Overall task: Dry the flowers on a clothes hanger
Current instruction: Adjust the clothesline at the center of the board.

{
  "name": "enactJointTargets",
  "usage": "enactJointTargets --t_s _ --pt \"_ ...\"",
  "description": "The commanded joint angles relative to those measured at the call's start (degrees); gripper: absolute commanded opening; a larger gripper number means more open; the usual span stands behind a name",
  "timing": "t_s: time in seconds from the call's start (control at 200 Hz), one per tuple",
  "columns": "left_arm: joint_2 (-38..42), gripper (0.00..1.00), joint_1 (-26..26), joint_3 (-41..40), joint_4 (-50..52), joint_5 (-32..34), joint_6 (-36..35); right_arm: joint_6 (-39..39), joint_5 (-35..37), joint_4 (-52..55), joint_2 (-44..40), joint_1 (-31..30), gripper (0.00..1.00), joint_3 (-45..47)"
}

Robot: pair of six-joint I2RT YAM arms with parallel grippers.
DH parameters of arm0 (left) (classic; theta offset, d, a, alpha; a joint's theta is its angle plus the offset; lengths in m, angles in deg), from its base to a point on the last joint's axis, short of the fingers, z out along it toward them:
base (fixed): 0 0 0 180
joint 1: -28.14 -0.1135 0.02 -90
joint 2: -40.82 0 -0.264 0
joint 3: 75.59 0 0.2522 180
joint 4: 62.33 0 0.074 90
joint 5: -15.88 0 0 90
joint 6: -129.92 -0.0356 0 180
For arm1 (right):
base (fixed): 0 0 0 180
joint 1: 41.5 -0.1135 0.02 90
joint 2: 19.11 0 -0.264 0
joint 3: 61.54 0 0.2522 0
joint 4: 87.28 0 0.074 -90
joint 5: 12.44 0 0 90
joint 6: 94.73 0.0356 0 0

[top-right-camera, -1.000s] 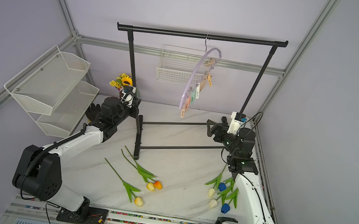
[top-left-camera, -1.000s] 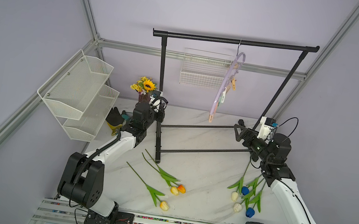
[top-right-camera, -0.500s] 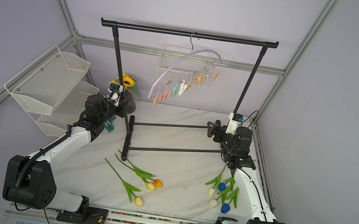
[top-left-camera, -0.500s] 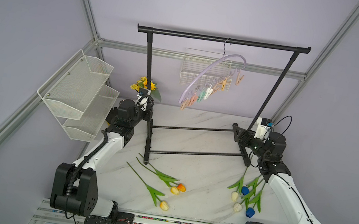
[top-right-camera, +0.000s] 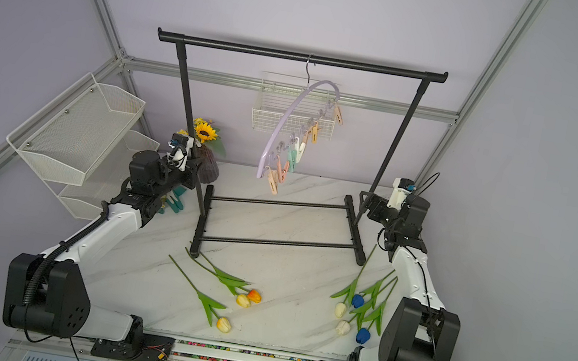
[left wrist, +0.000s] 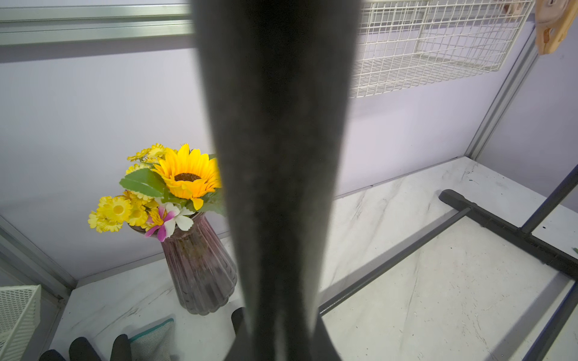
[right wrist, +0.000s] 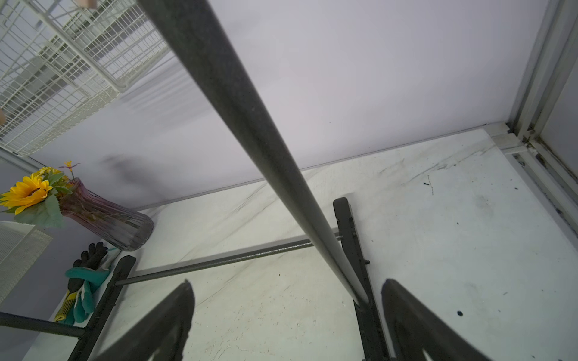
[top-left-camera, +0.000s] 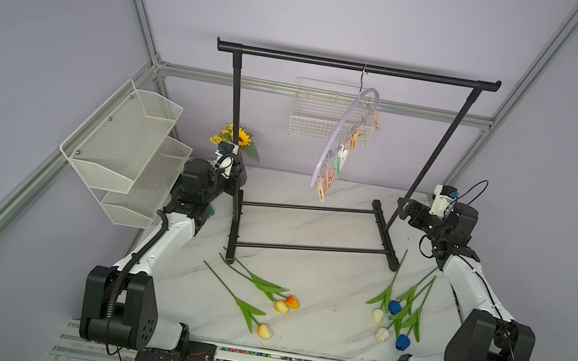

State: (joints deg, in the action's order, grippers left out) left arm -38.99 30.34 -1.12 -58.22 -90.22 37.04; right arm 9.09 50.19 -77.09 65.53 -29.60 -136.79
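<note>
Clamping the left upright of the black garment rack (top-left-camera: 300,57), the left fingers (top-left-camera: 234,180) are closed tight around that post. It fills the middle of the left wrist view and hides part of the sunflower bouquet (left wrist: 187,178) in its purple ribbed vase (left wrist: 200,275) just behind.

The right fingers (top-left-camera: 406,210) stand wide apart low on the rack's right upright and grip nothing. In the right wrist view the post runs down between them, touching neither.

The clothes hanger (top-left-camera: 342,135) hangs by its hook from the rack's top bar, steeply tilted, with its clips dangling in front of a white wire basket (top-left-camera: 312,126) on the back wall.

The flowers (top-right-camera: 254,295) lie flat on the counter (top-left-camera: 322,282). Three tulips (top-left-camera: 267,286), yellow and orange, lie near the front middle, one stem tip reaching the front end of the rack's left foot. Four tulips (top-left-camera: 394,307), white and blue, lie beside the right arm.

The rack's feet and low cross-rails spread over the counter between the tulips and the back wall. Gloves (right wrist: 84,281) lie by the left foot, and a two-tier mesh shelf (top-left-camera: 118,145) juts from the left wall beside the left arm.
</note>
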Motion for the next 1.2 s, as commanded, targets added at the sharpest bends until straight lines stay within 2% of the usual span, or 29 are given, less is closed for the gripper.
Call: enactJointTargets --t_s 0.0,0.255,0.53,0.595,0.675,0.805,1.0,1.195 --pt "1.16 0.15 -0.35 0.60 -0.17 -2.45 -2.40 -2.79 -4.87 -2.75 2.56 0.58 0.95 -3.22" --pt "0.80 0.15 -0.37 -0.21 -1.00 -2.71 -1.96 -6.65 -5.79 -9.45 7.02 1.37 0.95 -6.04" --pt "0.02 0.16 -0.41 0.23 -1.11 -2.98 -1.28 -7.57 -15.58 -14.36 10.88 1.37 0.93 -8.90" --pt "-0.23 0.21 -0.39 0.43 -1.08 -2.92 -0.93 -7.45 -18.07 -15.76 11.16 1.37 0.91 -8.91" --pt "-0.39 0.36 -0.39 0.86 -0.51 -3.28 -0.42 -7.38 -20.56 -17.21 11.07 1.37 0.88 -8.68" --pt "-0.59 0.38 -0.43 2.49 1.39 -2.67 0.97 -7.49 -21.75 -17.96 10.30 1.37 0.83 -8.18" --pt "-2.46 0.54 -0.37 4.45 3.50 -1.02 3.52 -7.52 -22.45 -18.31 9.13 1.37 0.80 -7.26" --pt "-2.13 0.62 -0.36 6.51 6.00 0.28 4.97 -7.22 -23.07 -18.70 7.45 1.37 0.78 -5.76"
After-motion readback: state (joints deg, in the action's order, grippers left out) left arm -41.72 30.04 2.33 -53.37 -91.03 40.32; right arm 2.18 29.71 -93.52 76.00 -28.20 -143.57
